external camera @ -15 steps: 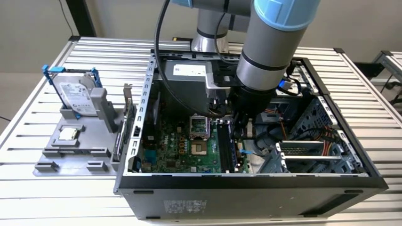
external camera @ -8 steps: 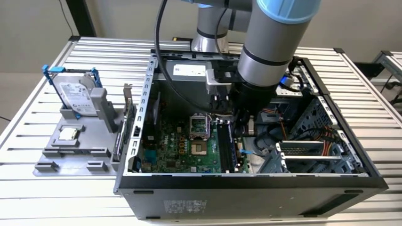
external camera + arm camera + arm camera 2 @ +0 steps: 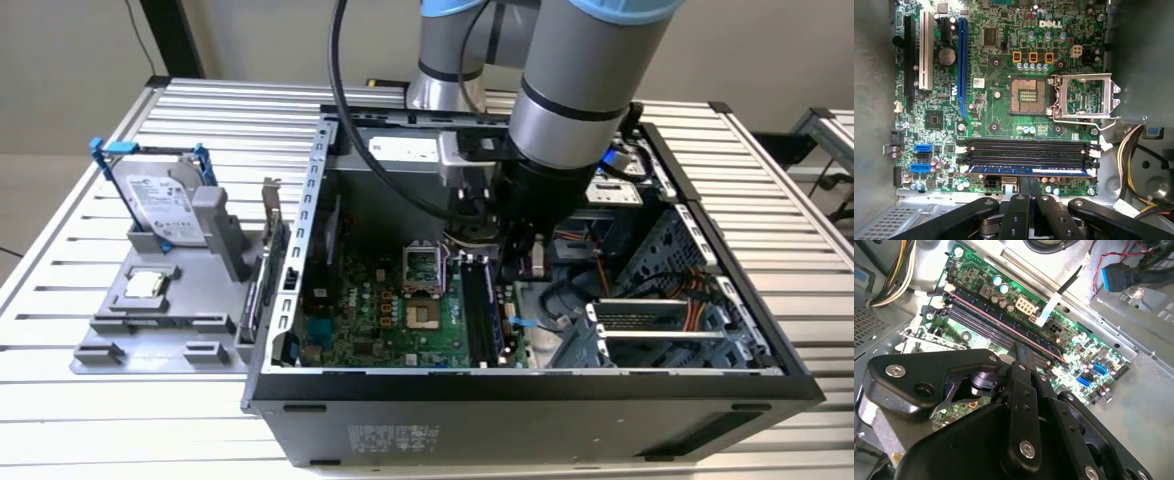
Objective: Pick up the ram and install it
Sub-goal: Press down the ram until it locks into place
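The ram (image 3: 999, 170) is a long thin stick lying edge-on along the outermost of the black memory slots (image 3: 1024, 150) on the green motherboard (image 3: 999, 110). In the second wrist view the ram (image 3: 984, 313) shows as a thin line along the slot row. My gripper (image 3: 1028, 179) is down inside the open computer case (image 3: 534, 385), its two black fingers side by side and shut. The fingertips (image 3: 1023, 347) hover above the ram's top edge near mid-length. They stand in line with the stick, not across it. In the exterior view the gripper (image 3: 518, 265) hangs over the slots.
An open processor socket (image 3: 1028, 96) with its raised metal frame (image 3: 1085, 97) lies beside the slots. Cable bundles (image 3: 1131, 150) and a drive cage (image 3: 667, 320) crowd the case's other side. On a grey stand (image 3: 147, 330) outside the case are a hard drive (image 3: 160, 205) and a processor chip (image 3: 144, 285).
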Tool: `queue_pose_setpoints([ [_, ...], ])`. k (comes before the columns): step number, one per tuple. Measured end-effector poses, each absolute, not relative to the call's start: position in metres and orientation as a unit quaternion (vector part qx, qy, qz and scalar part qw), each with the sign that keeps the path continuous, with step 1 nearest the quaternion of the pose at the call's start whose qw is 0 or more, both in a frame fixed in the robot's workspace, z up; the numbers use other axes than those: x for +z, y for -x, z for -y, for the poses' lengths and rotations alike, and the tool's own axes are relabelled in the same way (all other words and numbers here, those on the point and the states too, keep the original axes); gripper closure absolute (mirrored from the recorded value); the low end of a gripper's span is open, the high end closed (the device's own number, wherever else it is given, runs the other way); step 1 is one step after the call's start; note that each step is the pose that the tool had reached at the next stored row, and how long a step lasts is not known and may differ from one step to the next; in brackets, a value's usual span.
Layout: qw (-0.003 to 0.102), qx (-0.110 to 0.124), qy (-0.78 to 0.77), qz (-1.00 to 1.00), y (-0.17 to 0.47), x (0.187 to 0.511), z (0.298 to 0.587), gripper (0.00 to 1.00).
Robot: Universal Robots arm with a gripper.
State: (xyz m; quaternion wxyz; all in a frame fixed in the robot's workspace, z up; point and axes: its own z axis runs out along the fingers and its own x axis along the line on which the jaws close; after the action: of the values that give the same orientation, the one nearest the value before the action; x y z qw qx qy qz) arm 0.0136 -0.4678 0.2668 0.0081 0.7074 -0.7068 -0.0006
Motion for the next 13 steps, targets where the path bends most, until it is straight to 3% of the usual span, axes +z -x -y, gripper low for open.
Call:
queue_pose_setpoints([
  [13,0.009,0.000,-0.707,0.707,-0.014,0.287,0.468,1.00],
])
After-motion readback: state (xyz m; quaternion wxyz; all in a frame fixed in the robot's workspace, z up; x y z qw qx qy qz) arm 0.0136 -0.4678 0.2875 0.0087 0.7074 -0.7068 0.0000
